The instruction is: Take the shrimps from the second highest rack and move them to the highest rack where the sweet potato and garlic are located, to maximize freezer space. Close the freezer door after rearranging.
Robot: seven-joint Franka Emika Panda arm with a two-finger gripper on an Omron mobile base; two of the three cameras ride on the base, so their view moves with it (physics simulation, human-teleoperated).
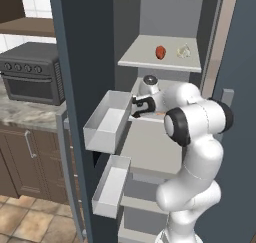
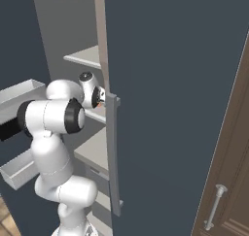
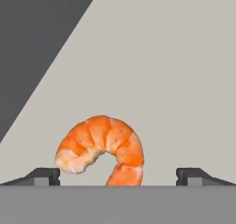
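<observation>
Inside the open freezer (image 1: pixel 150 17), the white arm (image 1: pixel 192 152) reaches in at the level of the second rack from the top, its hand tucked just under the top rack (image 1: pixel 145 54). From the hand view the gripper (image 3: pixel 118 176) stands wide apart — the two dark fingertips (image 3: pixel 44 174) sit far to either side, with nothing clamped between them. Between those tips, close in front of the hand, lies a shrimp (image 3: pixel 101 149): orange, curled into an arch, resting on the pale grey floor of the second rack (image 3: pixel 175 80). It is not touching either fingertip. From the left base view only a thin orange sliver of it peeks out beside the wrist, on the same rack.

Up on the top rack, well above the hand, sit the sweet potato (image 1: pixel 160 52) and the garlic (image 1: pixel 184 51), side by side, the reddish potato on the left and the pale garlic on the right, a little apart from each other.

To the left of the freezer opening, the door (image 1: pixel 82 87) stands swung out, dark blue-grey, carrying two light grey door bins (image 1: pixel 107 122) — one at about the height of the hand, one lower. Beyond the door, further left, a dark toaster oven (image 1: pixel 32 72) rests on a stone counter (image 1: pixel 22 114) over brown cabinets (image 1: pixel 25 162).

From the right base view the neighbouring door (image 2: pixel 170 84) with its grey handle (image 2: pixel 113 152) covers most of the freezer, and the arm's wrist disappears behind its edge at shelf level.
</observation>
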